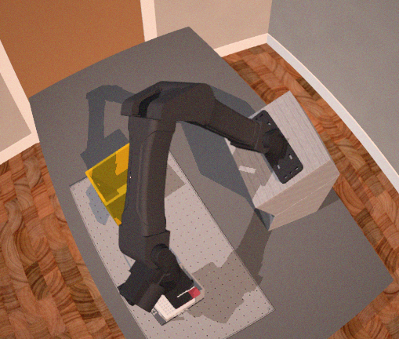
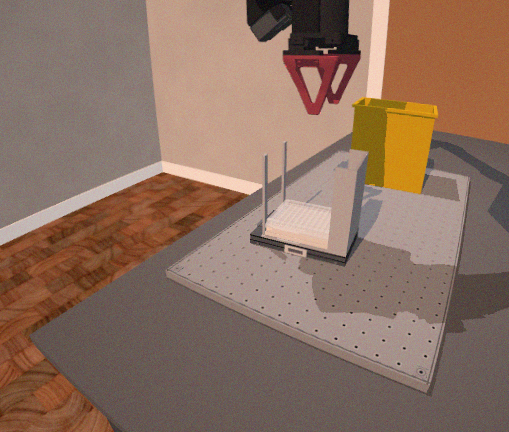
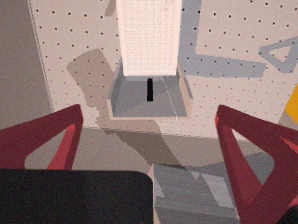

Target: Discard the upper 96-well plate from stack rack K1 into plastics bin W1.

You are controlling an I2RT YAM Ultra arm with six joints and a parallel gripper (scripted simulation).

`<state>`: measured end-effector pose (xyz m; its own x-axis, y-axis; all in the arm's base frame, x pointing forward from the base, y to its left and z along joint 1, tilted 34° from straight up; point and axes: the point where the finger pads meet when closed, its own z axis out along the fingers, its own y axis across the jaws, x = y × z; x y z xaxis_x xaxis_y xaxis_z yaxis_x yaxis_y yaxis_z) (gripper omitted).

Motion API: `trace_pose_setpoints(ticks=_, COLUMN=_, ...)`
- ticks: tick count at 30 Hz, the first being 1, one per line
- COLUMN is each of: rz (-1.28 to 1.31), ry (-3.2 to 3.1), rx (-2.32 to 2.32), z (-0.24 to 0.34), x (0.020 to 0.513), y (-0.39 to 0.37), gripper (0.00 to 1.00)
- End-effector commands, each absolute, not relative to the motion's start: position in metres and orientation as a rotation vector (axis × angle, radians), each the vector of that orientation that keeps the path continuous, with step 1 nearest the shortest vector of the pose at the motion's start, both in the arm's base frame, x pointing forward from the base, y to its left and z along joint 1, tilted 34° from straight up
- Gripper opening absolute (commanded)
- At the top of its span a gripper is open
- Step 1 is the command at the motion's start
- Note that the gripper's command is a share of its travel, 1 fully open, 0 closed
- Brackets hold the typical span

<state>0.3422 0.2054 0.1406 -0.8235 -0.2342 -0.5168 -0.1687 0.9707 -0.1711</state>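
The stack rack K1 (image 2: 305,227) stands on the perforated plate, with a black base, two thin upright posts (image 2: 275,185) and a tall grey wall (image 2: 351,202). Two white 96-well plates lie stacked in it; the upper plate (image 2: 300,217) is on top. My gripper (image 2: 323,104) hangs open and empty high above the rack, fingers pointing down. In the wrist view the upper plate (image 3: 148,37) lies ahead, beyond the rack's grey wall (image 3: 148,97), between my spread red fingers. The yellow bin W1 (image 2: 395,142) stands upright behind the rack. The arm hides most of the rack (image 1: 171,304) in the top view.
The grey perforated baseplate (image 2: 346,280) carries the rack and the bin (image 1: 108,182). The arm's base is mounted on a pale block (image 1: 292,161) at the table's right. The table edge falls to a wooden floor on the left.
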Motion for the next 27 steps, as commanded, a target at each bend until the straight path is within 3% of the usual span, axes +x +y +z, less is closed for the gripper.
trace_pose_setpoints(ticks=1, rz=-0.12, ry=2.481, rx=-0.298, z=0.1684, x=0.3498, y=0.2137, gripper=1.0)
trace_pose_setpoints(ticks=27, rz=-0.126, ry=2.488, rx=-0.298, z=0.1674, x=0.3485, y=0.2125, gripper=1.0)
